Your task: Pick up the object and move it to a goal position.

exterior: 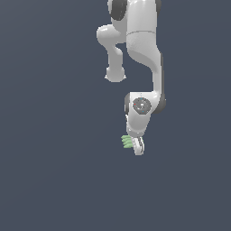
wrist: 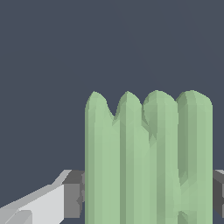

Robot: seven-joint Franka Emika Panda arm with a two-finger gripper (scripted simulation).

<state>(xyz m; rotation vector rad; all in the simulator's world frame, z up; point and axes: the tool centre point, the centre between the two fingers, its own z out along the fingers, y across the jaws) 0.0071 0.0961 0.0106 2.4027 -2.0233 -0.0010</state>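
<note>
Closest to the wrist camera, the small light-green ribbed rectangular piece (wrist: 148,162) sits between the grey finger pads (wrist: 73,194) of the white two-finger gripper (wrist: 148,197), which pinches it from both sides. Four rounded ridges run along it, ending in scalloped tips. It looks rigid and light, and the grooves should resist slipping; gripping across the narrow width, as here, seems sound. In the exterior view, just below frame centre, the piece (exterior: 127,142) juts from the gripper (exterior: 136,146) toward that view's left, under the white arm (exterior: 143,49)
</note>
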